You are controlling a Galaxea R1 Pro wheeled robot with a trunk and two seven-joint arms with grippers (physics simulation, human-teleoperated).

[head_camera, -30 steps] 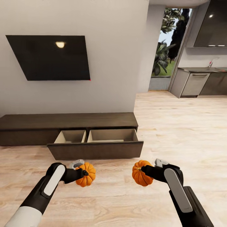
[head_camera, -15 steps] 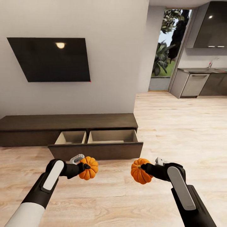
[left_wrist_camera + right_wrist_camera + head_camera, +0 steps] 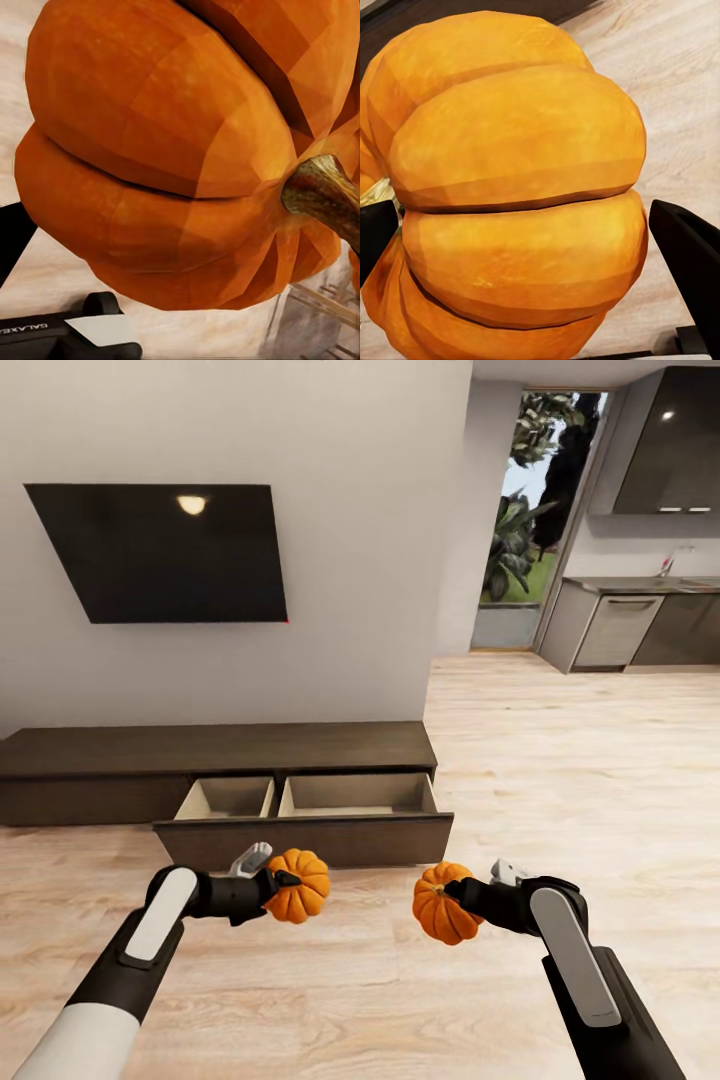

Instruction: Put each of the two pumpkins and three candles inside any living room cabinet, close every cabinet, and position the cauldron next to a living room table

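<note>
From the head: the left gripper (image 3: 278, 888) clenches one pumpkin (image 3: 298, 885), the right gripper (image 3: 458, 896) clenches the other pumpkin (image 3: 440, 903), both above the wood floor (image 3: 560, 780) before the cabinet (image 3: 215, 748), its drawer (image 3: 305, 838) pulled open. Left wrist: pumpkin (image 3: 172, 157) up close, stem showing. Right wrist: pumpkin (image 3: 517, 195) wedged between dark fingers (image 3: 690, 255).

Bare wooden floor (image 3: 560, 780) is lying open before the cabinet (image 3: 215, 748), whose pulled-out drawer (image 3: 305, 820) is gaping upward, its front panel standing between both pumpkin-filled grippers and the two unobstructed compartments.
</note>
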